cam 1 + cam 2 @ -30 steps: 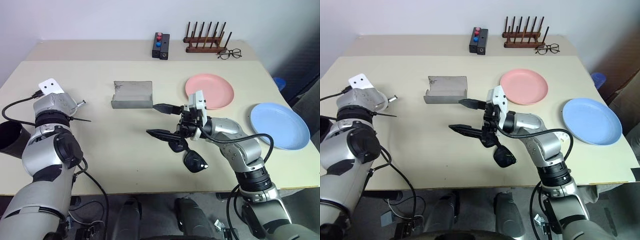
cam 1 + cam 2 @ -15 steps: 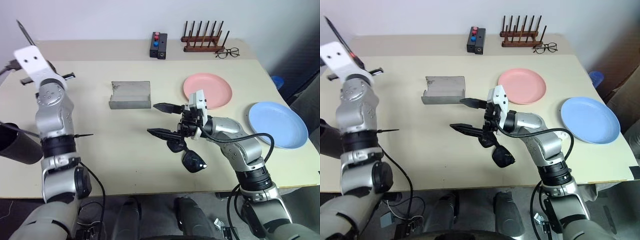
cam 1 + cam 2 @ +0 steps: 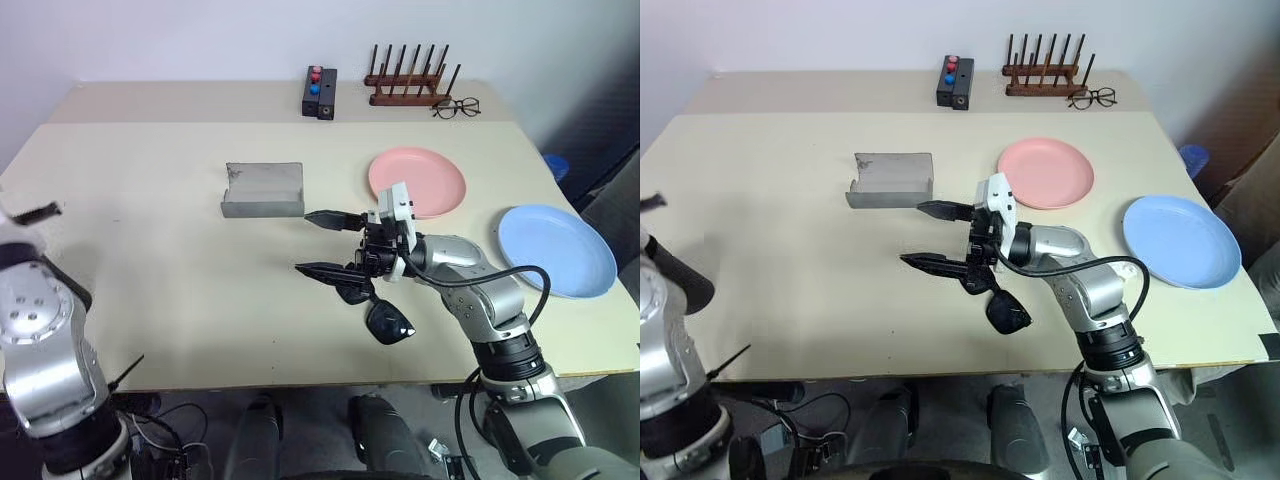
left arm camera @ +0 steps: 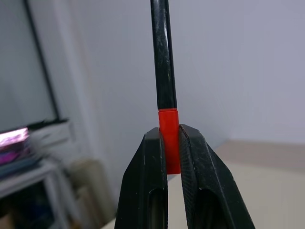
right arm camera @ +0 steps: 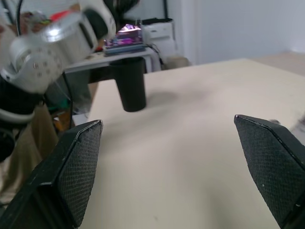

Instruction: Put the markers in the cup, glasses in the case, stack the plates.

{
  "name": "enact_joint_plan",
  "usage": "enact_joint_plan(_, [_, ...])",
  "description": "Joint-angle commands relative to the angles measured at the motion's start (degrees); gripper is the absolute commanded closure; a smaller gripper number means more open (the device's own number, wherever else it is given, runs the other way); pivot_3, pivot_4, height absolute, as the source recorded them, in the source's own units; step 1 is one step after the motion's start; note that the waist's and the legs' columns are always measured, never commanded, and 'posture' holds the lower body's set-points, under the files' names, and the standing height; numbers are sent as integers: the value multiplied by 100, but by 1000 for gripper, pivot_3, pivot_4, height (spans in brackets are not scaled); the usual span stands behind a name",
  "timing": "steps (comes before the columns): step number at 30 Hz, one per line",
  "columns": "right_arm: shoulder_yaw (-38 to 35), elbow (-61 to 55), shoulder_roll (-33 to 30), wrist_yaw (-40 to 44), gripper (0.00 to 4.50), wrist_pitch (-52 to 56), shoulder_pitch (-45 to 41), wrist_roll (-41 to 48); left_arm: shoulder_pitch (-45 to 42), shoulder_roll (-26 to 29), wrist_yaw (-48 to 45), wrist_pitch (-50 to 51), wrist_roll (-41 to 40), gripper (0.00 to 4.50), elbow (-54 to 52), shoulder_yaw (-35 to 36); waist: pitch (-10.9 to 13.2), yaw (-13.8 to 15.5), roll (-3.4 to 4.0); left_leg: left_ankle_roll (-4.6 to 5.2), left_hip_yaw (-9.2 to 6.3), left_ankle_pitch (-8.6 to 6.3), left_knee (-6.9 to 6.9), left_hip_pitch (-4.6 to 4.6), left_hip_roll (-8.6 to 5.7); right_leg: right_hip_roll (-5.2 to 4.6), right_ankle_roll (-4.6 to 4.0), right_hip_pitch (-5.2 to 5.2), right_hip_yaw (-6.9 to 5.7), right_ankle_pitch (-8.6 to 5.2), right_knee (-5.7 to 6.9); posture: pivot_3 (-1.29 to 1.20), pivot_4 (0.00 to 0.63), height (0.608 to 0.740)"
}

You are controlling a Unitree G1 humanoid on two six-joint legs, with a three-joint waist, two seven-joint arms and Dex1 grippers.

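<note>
black marker [image 4: 163, 57] w/ red cap sits pinched at the cap in the left hand [image 4: 173, 143], off the worktop [image 3: 180, 270] edge. light, stiff, slick barrel, so prob grip nearer mid-body to stop it pivoting. cup [image 5: 130, 83] stands at the worktop's left edge. right hand [image 3: 322, 243] spread wide, empty, just above the sunglasses [image 3: 385, 318]; case [image 3: 263, 188] lies open beyond.

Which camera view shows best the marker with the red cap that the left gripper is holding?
The left wrist view. There the black marker stands up between the fingers of the left gripper, which is shut on its red cap. The right wrist view gives just a blurred bit of red near the left arm; the cup stands on the table beside it.
</note>
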Motion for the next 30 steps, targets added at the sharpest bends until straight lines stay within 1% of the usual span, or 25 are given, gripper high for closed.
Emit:
enact_joint_plan(1, [-3,-161,155,54,0,36,-192,218,308,-121,-37,-425,115,4482,-252,169,-2,1,-3,0,0,0,2,0,0,0,-2,0,0,-1,-1,0,150,740])
enact_joint_plan(6, [7,-363,352,-10,0,289,-206,492,705,-463,63,-757,201,4482,-107,176,-3,-2,-5,0,1,0,2,0,0,0,-7,1,1,-1,-4,0,150,740])
enact_joint_plan(13, [137,-558,423,-71,0,330,-45,467,1025,-983,405,-1152,292,4482,144,309,-4,-7,-6,1,1,-1,2,0,0,0,-8,0,1,-2,-4,0,150,740])
enact_joint_plan(21, [165,-546,445,-108,0,328,-60,467,1104,-1119,388,-1371,120,4482,440,379,-5,-8,-7,1,2,-1,3,0,0,-1,-12,0,2,-2,-6,0,150,740])
enact_joint_plan(30, [199,-519,474,-101,0,319,-75,457,1068,-1166,318,-1440,-6,4482,624,255,-5,-10,-7,1,2,-2,3,-1,0,-1,-14,-2,1,-3,-6,0,150,740])
